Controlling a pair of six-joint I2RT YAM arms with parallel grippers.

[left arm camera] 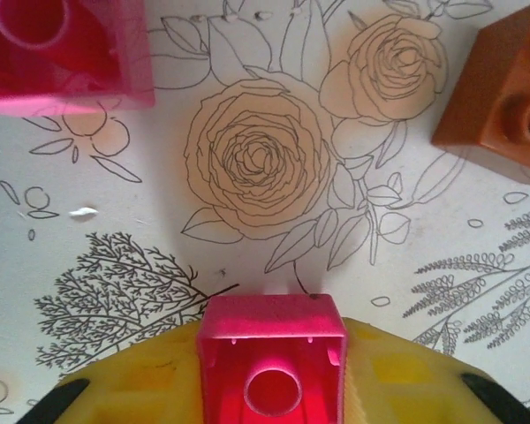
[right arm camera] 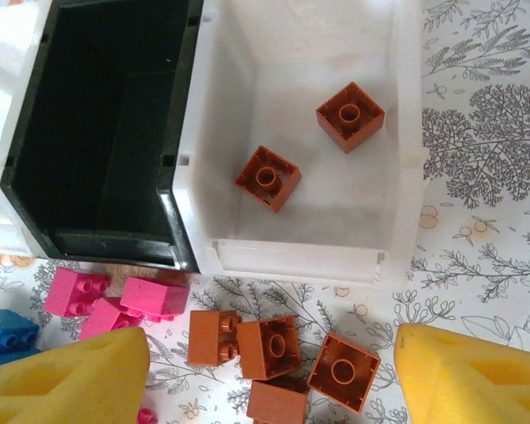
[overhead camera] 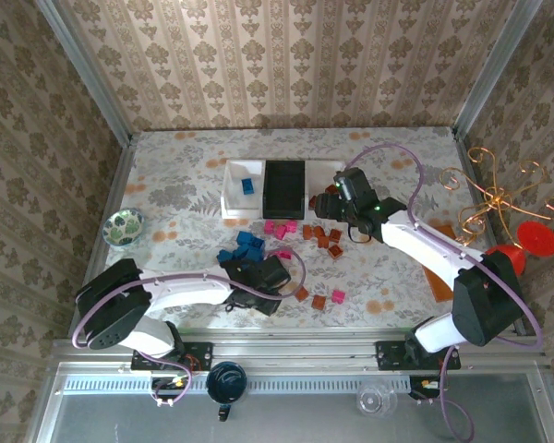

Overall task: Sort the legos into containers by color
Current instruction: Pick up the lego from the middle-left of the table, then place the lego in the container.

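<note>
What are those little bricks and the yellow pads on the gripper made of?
The pink brick looks like hard, glossy moulded plastic: smooth faces, crisp edges. The yellow pads seem soft foam or rubber, judging by their matte, rounded surface.

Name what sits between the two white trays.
The black tray, flanked by the left white tray and the right white tray, shown in the top external view.

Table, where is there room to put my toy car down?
Bare tablecloth lies on the left, between the green bowl and the left white tray. In front of the black tray it is crowded with blue, pink and orange legos.
</note>
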